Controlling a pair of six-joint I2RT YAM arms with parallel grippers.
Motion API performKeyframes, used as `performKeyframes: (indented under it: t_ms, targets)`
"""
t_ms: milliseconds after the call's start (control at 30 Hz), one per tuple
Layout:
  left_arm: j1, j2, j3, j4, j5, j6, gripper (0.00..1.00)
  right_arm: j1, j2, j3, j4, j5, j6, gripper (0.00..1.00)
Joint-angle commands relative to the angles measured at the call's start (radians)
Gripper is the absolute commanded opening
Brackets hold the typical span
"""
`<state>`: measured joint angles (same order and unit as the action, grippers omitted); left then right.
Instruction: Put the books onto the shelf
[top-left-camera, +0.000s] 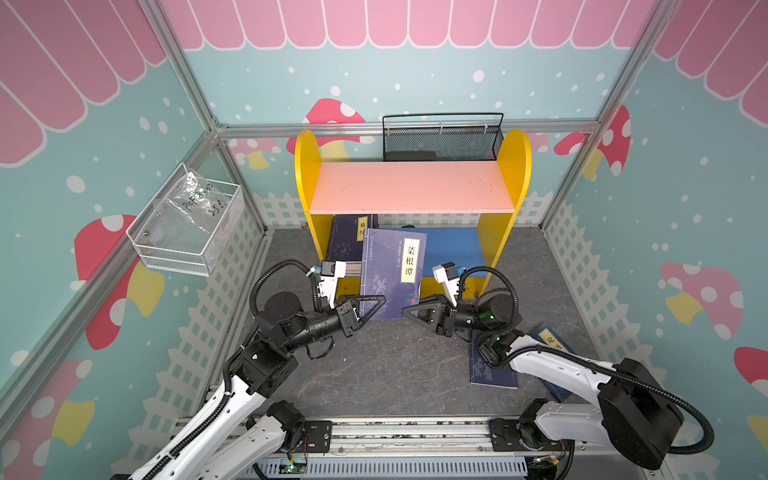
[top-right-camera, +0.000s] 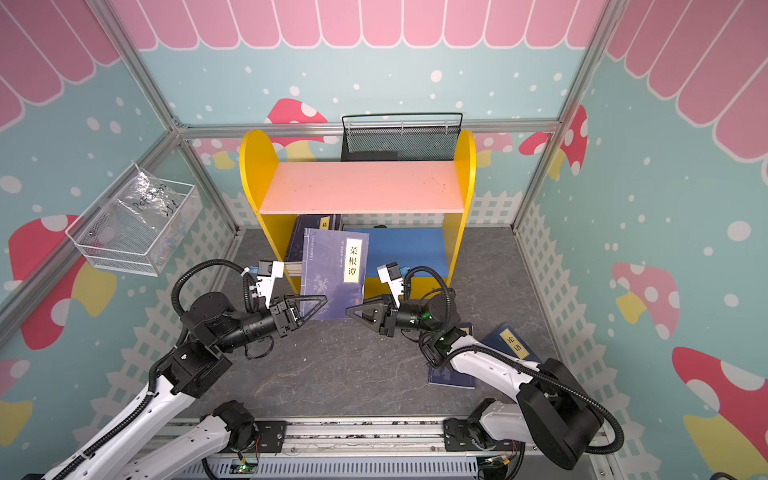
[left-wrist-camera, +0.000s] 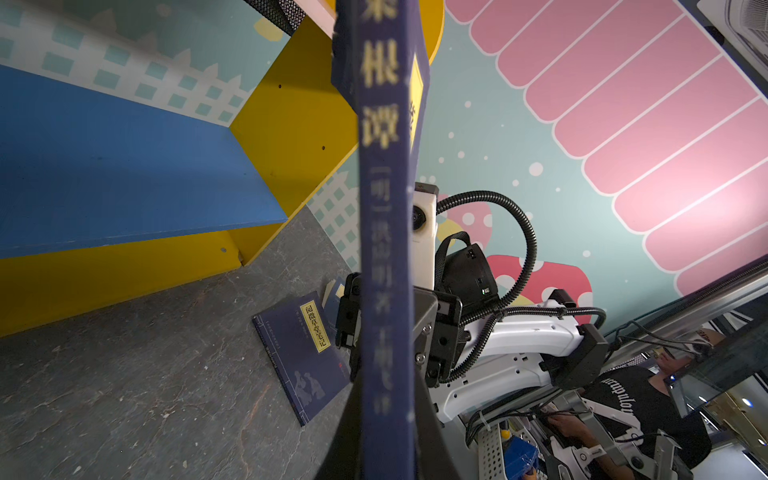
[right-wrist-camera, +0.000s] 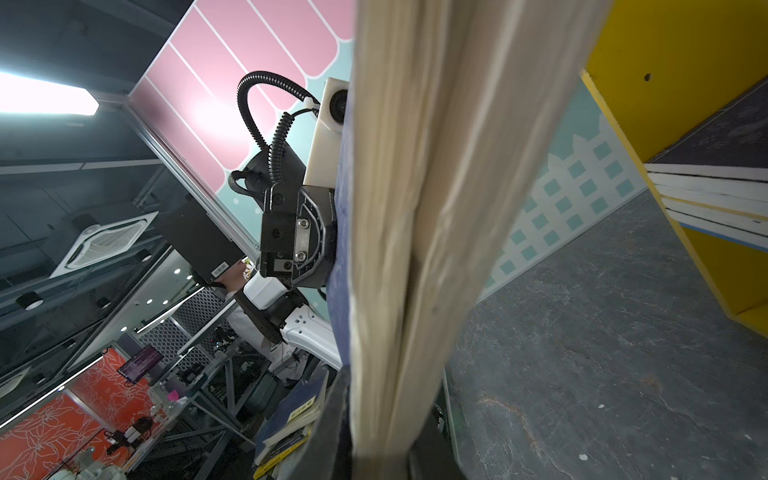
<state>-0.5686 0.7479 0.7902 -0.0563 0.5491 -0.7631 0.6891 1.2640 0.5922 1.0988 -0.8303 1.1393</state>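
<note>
Before the shelf (top-left-camera: 411, 187), left end effector (top-left-camera: 374, 301) and right end effector (top-left-camera: 413, 309) pinch a book (top-left-camera: 392, 266).

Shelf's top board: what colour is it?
The top board is plain pink, seen best in a top view.

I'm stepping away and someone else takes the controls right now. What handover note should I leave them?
Left gripper: shut on the spine edge of the held navy book.
Right gripper: shut on the same book's page edge, so both grippers hold it in front of the shelf.
Done: a stack of books lies on the blue lower board, at its left end.
Left: shelve the held book, then a navy book and a second navy book on the table under the right arm.
</note>
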Motion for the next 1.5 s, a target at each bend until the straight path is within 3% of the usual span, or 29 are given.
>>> performKeyframes:
  t_ms: [0, 167, 233, 333, 500, 600, 767, 867, 1000, 1267, 1467]
  targets:
    - [0.007, 0.002, 0.007, 0.058, 0.04, -0.005, 0.08, 0.012, 0.008, -0.015, 0.029, 0.018, 0.03, 0.14]
    - [0.014, -0.028, 0.054, -0.112, -0.075, 0.076, 0.64, 0.012, -0.025, -0.009, -0.093, 0.098, -0.003, 0.05]
    - [0.017, -0.048, 0.09, -0.227, -0.167, 0.121, 0.75, 0.012, -0.051, 0.002, -0.187, 0.14, -0.051, 0.05]
    - [0.022, -0.069, 0.147, -0.398, -0.345, 0.168, 0.84, 0.012, -0.08, 0.017, -0.287, 0.191, -0.082, 0.05]
    - [0.022, -0.105, 0.206, -0.606, -0.658, 0.196, 0.87, 0.012, -0.064, 0.018, -0.331, 0.227, -0.075, 0.05]
    - [0.021, -0.147, 0.21, -0.658, -0.746, 0.207, 0.88, 0.012, -0.04, 0.021, -0.325, 0.243, -0.078, 0.05]
    - [0.021, -0.218, 0.201, -0.681, -0.791, 0.22, 0.91, 0.008, 0.047, 0.175, -0.46, 0.263, -0.254, 0.05]
    - [0.021, -0.235, 0.195, -0.697, -0.8, 0.212, 0.91, 0.001, 0.121, 0.255, -0.472, 0.263, -0.283, 0.05]
    - [0.021, -0.252, 0.184, -0.716, -0.801, 0.185, 0.91, -0.013, 0.226, 0.342, -0.485, 0.289, -0.266, 0.04]
    - [0.022, -0.296, 0.176, -0.74, -0.809, 0.169, 0.91, -0.045, 0.392, 0.489, -0.419, 0.23, -0.211, 0.04]
    - [0.021, -0.315, 0.173, -0.756, -0.824, 0.169, 0.91, -0.073, 0.468, 0.487, -0.192, 0.133, -0.106, 0.04]
